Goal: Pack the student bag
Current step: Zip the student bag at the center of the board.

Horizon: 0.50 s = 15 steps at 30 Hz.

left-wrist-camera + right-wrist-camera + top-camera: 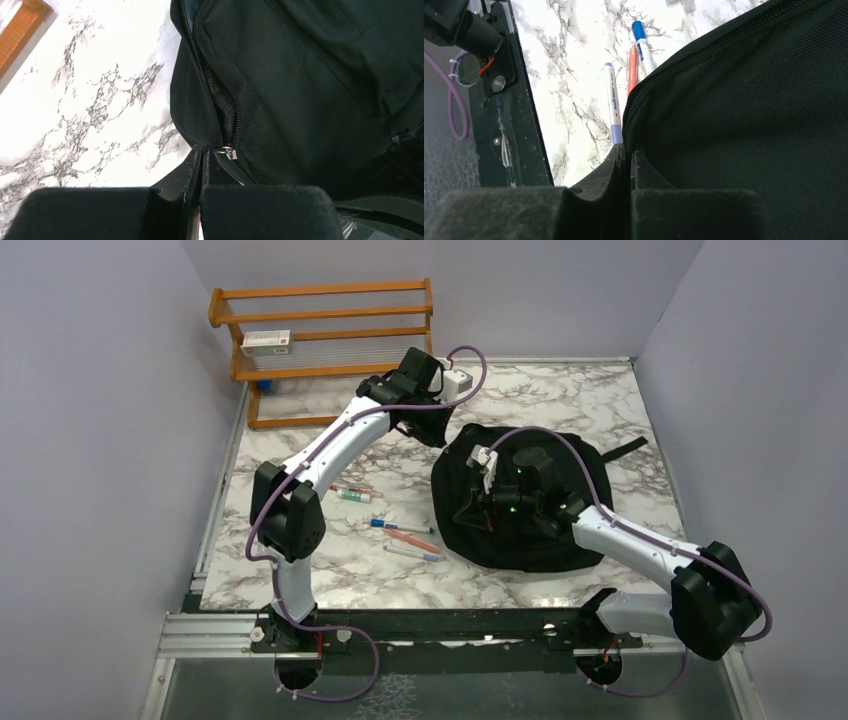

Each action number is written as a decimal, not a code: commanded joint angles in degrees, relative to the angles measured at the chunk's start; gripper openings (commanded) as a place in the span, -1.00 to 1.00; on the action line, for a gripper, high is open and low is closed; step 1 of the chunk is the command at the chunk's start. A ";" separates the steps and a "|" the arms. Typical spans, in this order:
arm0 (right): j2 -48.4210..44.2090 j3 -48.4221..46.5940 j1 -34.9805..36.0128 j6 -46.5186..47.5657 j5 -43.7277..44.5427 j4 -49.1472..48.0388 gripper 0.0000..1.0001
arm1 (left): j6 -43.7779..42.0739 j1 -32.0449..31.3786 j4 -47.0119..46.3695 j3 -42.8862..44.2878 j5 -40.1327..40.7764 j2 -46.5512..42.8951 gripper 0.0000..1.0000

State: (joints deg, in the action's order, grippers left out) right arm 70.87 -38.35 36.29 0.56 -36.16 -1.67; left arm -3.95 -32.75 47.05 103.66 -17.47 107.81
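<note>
The left jaws are squeezed shut on the black bag, right by its zipper. The right jaws pinch the bag too, on the side near the pens.

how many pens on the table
5: a blue-capped pen, an orange pen and a pale blue pen left of the student bag; two more pens beside the left arm. Others may be hidden.

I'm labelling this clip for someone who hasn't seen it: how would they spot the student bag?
Start at the marble table and look just right of its centre. The student bag is the large rounded black fabric backpack lying there. Unlike the thin, colourful pens to its left, it is bulky and all black.
</note>
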 commanded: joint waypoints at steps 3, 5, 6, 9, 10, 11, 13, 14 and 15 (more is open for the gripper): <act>1.82 1.57 1.90 -1.08 -15.04 11.34 -0.99 | -2.82 2.25 -10.42 7.61 8.17 1.69 -1.00; 2.28 1.16 2.08 -1.08 -16.28 11.73 -0.99 | -2.96 2.27 -10.43 9.16 7.81 2.90 -1.00; 2.36 0.95 2.30 -1.08 -16.77 11.93 -0.99 | -3.04 2.30 -10.40 10.05 7.63 3.65 -1.00; 2.19 0.71 3.47 0.70 -17.69 12.00 -0.99 | -3.44 2.26 -10.20 13.35 7.31 6.12 -1.00; 2.23 0.67 3.84 0.75 -18.07 11.94 -0.99 | -3.61 2.26 -9.95 14.66 7.03 7.03 -1.00; 2.23 0.53 4.40 0.76 -18.31 11.95 -0.99 | -3.76 2.29 -9.74 16.00 6.87 8.08 -1.00; 2.49 0.19 5.59 0.97 -18.54 12.01 -0.99 | -3.87 2.28 -9.32 18.49 6.15 10.10 -1.00; 2.67 -0.23 6.57 1.22 -18.51 12.47 -0.99 | -3.90 2.27 -9.04 19.67 6.06 11.06 -1.00; 2.94 -0.67 7.24 1.59 -18.51 13.01 -0.99 | -3.97 2.26 -8.77 20.75 5.98 11.81 -1.00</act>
State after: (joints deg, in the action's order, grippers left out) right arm 72.49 -38.81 38.46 2.90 -42.87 1.04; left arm -5.69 -32.60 50.13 116.57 -16.16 117.38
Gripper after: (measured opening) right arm 0.070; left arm 0.005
